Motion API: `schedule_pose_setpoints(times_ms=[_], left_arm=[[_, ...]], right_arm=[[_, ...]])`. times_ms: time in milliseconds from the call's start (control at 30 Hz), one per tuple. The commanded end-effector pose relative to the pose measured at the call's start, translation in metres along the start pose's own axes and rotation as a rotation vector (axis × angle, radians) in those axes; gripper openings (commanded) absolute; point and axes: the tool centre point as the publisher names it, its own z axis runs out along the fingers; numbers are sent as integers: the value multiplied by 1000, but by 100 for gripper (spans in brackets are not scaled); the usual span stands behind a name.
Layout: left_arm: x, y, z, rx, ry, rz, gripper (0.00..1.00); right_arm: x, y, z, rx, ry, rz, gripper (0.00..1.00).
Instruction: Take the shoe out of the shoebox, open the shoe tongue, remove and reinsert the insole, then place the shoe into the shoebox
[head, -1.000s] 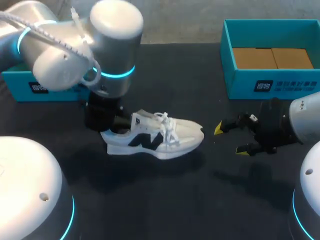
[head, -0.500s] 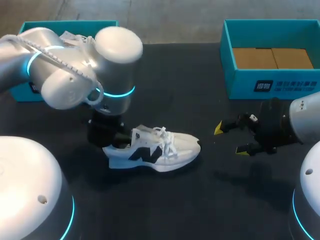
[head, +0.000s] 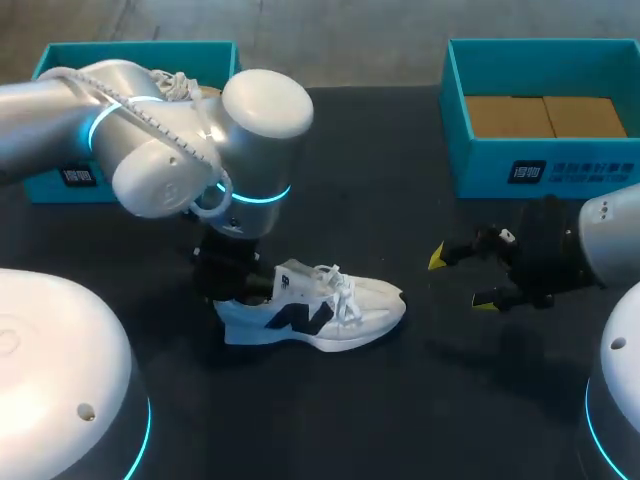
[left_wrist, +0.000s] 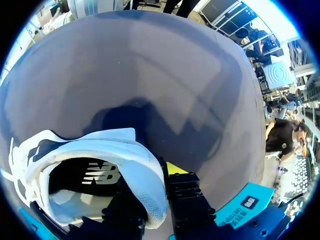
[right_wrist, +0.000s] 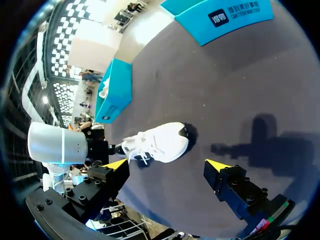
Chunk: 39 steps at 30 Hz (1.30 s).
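A white sneaker (head: 320, 315) with a dark side logo lies on its sole on the black table, toe pointing right. My left gripper (head: 237, 285) is at its heel. In the left wrist view the gripper (left_wrist: 150, 192) is shut on the heel collar of the sneaker (left_wrist: 100, 150), one finger inside and the yellow-tipped one outside. My right gripper (head: 462, 280) hangs open to the right of the toe, apart from the shoe. From the right wrist view the sneaker (right_wrist: 160, 142) lies ahead of that gripper's (right_wrist: 167, 167) spread fingers.
A teal shoebox (head: 540, 165) with a brown cardboard floor stands at the back right. Another teal box (head: 60, 175) at the back left holds a second white shoe (head: 175, 85). The two white robot bases fill the near corners.
My left arm has come down, lowering the sneaker's heel with it; the sneaker now lies on the table. The right arm has stayed put.
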Motion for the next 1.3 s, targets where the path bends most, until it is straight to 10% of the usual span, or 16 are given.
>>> schedule_pose_setpoints(times_ms=[33, 100, 200, 933, 1300], left_arm=[[-5, 3, 6, 2, 1, 0, 36], [-5, 3, 6, 2, 0, 1, 42], [-4, 1, 1, -7, -18, 3, 100], [31, 9, -79, -33, -350, -215, 100], [32, 9, -79, -31, -354, -217, 100]], right_arm=[[1, -2, 0, -3, -5, 2, 100], [1, -2, 0, -3, -5, 2, 100], [1, -2, 0, -3, -5, 2, 100], [1, -2, 0, -3, -5, 2, 100], [1, -2, 0, -3, -5, 2, 100]])
